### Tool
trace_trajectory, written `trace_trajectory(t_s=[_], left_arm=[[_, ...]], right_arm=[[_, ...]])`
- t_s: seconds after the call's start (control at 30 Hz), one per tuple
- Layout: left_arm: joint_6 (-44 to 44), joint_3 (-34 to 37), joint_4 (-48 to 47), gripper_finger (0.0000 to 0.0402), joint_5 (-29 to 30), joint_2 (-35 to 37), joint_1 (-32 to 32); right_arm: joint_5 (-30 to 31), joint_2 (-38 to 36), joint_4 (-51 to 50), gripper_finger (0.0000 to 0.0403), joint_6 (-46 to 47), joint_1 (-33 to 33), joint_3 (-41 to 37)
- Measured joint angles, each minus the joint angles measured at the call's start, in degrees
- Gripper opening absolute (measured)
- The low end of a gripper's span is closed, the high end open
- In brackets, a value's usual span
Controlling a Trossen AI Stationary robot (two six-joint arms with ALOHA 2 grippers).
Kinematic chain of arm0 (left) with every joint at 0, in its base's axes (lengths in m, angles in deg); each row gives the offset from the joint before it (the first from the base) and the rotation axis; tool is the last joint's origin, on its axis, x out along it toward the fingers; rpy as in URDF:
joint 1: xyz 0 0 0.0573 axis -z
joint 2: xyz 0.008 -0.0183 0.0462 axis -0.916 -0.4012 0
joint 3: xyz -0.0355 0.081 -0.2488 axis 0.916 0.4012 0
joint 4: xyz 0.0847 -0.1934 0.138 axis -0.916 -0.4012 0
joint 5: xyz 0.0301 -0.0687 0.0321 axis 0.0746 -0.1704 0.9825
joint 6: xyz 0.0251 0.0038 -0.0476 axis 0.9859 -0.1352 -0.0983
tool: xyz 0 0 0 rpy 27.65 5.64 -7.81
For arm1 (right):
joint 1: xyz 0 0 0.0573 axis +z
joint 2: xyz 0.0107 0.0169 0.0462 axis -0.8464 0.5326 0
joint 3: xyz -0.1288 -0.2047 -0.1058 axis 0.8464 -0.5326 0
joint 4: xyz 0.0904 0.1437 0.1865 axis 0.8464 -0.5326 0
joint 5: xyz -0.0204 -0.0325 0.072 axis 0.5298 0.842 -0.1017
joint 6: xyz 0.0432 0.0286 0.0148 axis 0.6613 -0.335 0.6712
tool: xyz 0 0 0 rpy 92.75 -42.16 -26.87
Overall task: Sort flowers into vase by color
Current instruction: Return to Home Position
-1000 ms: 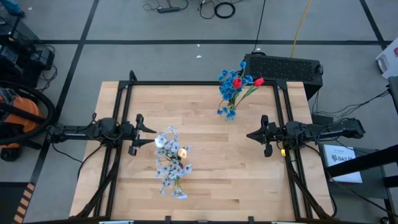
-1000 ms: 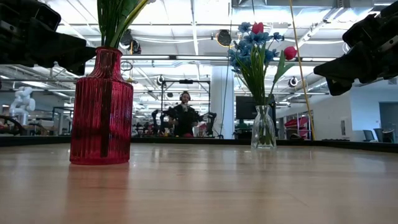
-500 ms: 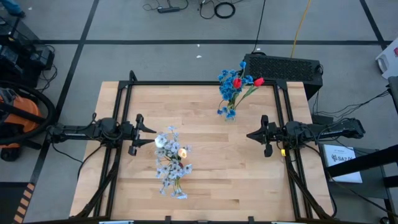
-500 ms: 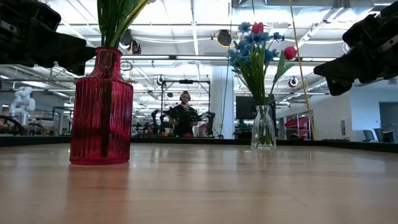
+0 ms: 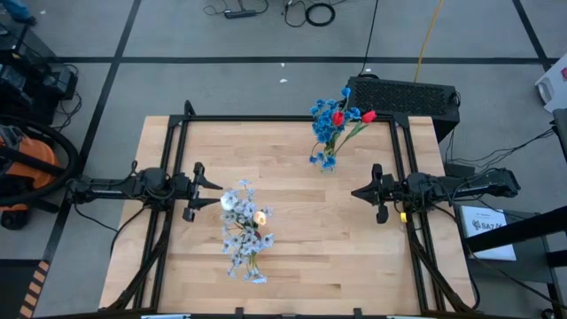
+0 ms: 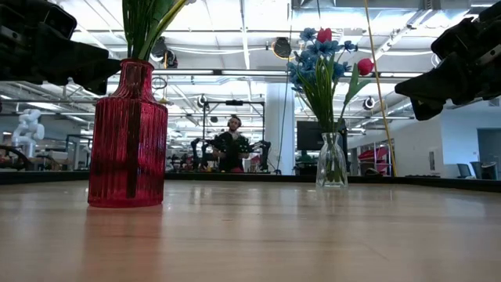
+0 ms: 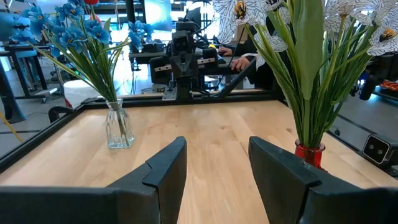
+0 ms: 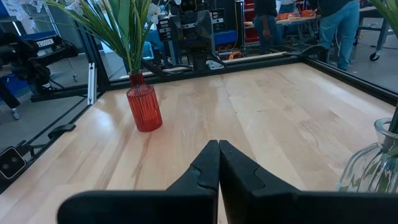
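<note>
A red ribbed vase (image 6: 127, 137) stands on the table's left-centre part and holds pale blue-white flowers (image 5: 242, 232) with one white-yellow bloom (image 5: 260, 215). A clear glass vase (image 6: 331, 160) near the far edge holds bright blue flowers (image 5: 326, 124) and red buds (image 5: 368, 116). My left gripper (image 7: 214, 163) hovers open just left of the red vase (image 7: 311, 154). My right gripper (image 8: 219, 160) hovers shut over the table's right part, beside the glass vase (image 8: 377, 163).
A black frame rail (image 5: 283, 119) runs around the table's edges. Bare wood (image 5: 310, 239) lies between the two vases and toward the near edge. A person (image 6: 232, 147) sits in the room behind the table.
</note>
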Motion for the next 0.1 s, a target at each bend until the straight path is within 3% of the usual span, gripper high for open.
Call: trace_trajectory(t_s=[0.1], left_arm=[[0.00, 0.00, 0.00, 0.0180, 0.00, 0.02, 0.00]], right_arm=[[0.00, -0.01, 0.00, 0.0000, -0.02, 0.00, 0.00]])
